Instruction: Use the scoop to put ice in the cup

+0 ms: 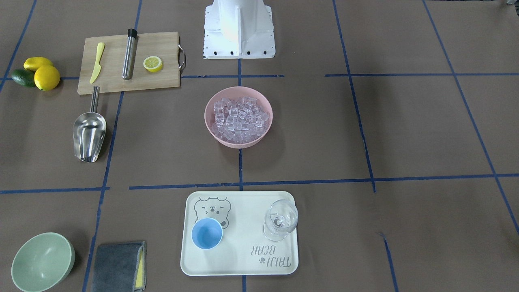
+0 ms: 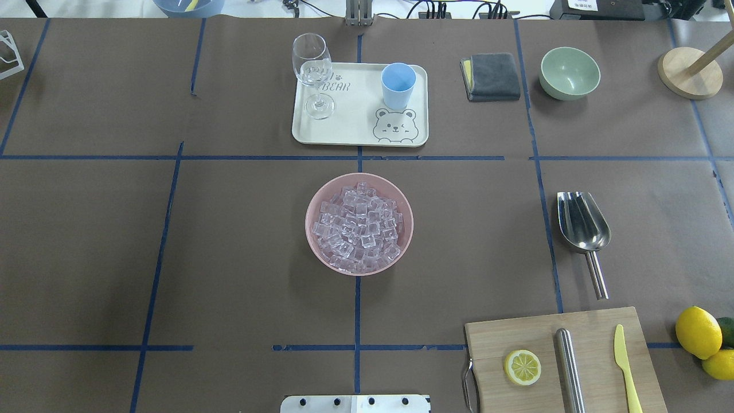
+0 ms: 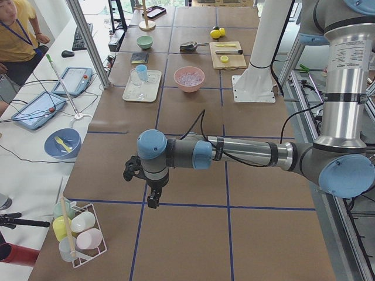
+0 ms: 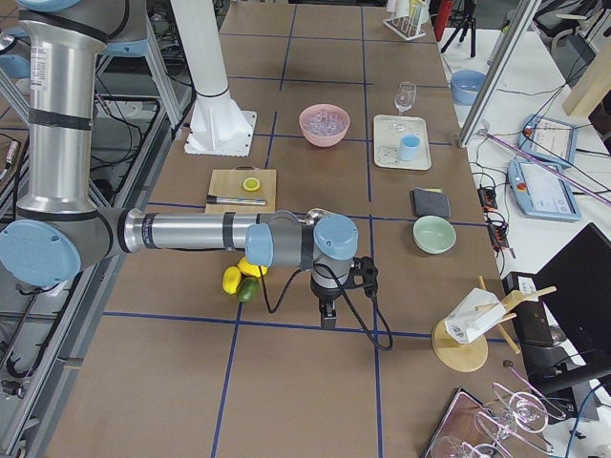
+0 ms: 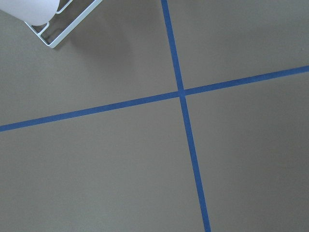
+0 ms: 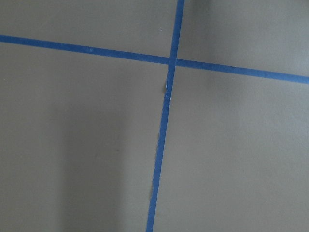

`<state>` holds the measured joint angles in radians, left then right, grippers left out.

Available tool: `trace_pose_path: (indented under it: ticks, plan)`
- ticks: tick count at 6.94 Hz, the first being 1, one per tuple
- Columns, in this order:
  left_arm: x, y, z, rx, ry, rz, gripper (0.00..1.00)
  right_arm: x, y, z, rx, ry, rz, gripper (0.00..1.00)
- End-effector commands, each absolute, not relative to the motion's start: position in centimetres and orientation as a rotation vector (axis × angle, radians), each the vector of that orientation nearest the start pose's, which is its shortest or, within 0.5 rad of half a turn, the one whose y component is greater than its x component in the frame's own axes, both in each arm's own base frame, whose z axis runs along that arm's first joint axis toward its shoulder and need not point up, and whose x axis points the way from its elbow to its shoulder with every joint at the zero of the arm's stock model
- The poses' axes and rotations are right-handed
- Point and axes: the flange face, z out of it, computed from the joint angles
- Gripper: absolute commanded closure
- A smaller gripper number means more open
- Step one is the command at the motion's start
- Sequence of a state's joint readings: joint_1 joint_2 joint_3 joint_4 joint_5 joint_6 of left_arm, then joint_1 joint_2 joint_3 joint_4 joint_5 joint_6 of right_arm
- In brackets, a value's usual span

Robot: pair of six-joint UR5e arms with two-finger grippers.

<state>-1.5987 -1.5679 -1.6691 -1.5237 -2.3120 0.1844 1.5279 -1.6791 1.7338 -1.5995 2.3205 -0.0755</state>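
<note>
The ice (image 1: 239,115) fills a pink bowl (image 2: 312,215) at the table's middle. The light-blue cup (image 1: 206,233) stands upright and empty on a cream tray (image 2: 355,129). The steel scoop (image 2: 582,223) lies on the table on the robot's right side, handle toward the robot. My left gripper (image 3: 152,201) points down over bare table far out at the left end. My right gripper (image 4: 327,320) points down over bare table far out at the right end. Both show only in the side views, so I cannot tell whether they are open. The wrist views show taped table and, in the left one, a corner of the white cup rack.
A clear stemmed glass (image 2: 312,74) shares the tray. A cutting board (image 2: 596,330) holds a lemon half (image 2: 522,367), a steel cylinder (image 2: 569,367) and a yellow knife (image 2: 625,367). A green bowl (image 2: 569,73), a grey cloth (image 2: 490,76) and whole lemons (image 2: 698,331) lie at the right.
</note>
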Motion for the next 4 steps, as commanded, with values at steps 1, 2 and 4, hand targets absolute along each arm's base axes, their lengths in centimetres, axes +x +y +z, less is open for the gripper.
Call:
trace_pose_path:
  ticks: [1,2,4]
  plan:
    - [-7.9,-49.9,61.0,0.145,0.732,0.174,0.0,4.5,-46.9,61.6,0.074,-0.749,-0.134,0.0]
    - [-7.7,-51.0,59.8,0.212,0.731,0.205,0.0,4.4,-47.2,61.2,0.08,-0.751,-0.137,0.0]
    - [-6.3,-52.4,56.6,0.457,0.707,0.331,0.0,3.5,-48.3,60.0,0.089,-0.758,-0.147,0.0]
